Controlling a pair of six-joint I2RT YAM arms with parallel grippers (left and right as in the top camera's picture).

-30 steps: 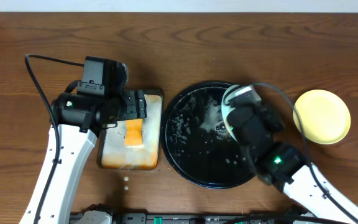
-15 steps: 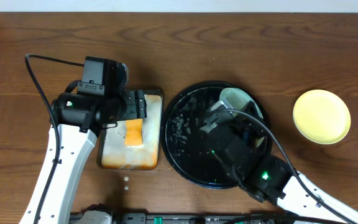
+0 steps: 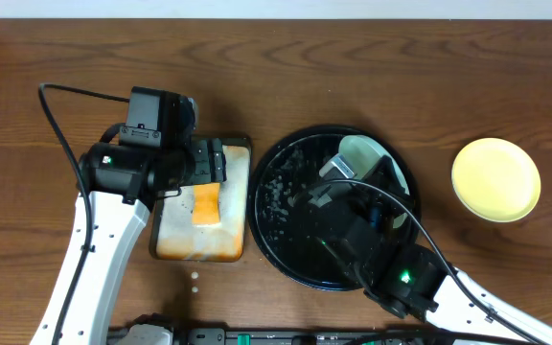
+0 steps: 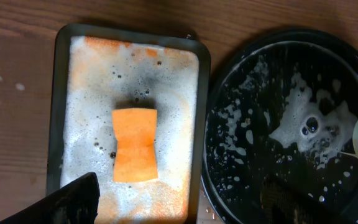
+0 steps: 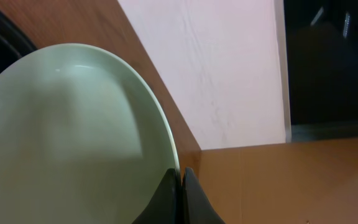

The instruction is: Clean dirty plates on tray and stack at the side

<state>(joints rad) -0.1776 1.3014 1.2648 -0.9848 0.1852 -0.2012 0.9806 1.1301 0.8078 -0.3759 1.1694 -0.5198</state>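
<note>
The overhead view alone takes in the yellow plate. It lies flat on the bench to the right of the tray, apart from its rim. That view also places the mint plate over the tray's upper right part, with its near side hidden under the right arm. Whether the plate touches the tray floor cannot be told from there.

The right wrist view gives what the overhead hides. The right tool is pinched nearly closed on the mint plate's rim, one finger on each face. The plate stands tilted, with the bench edge and a pale wall behind it.

The left wrist view looks straight down on the foamy pan, just left of the tray and almost touching it. An orange sponge lies in the middle of the suds. The same view shows foam and water spatter across the black tray floor, and a sliver of the mint plate at the far right edge.

The left tool hangs above the pan with its fingers spread wide. One fingertip shows at the lower left and the other is over the tray, and it grips nothing. The sponge lies below it, untouched.
</note>
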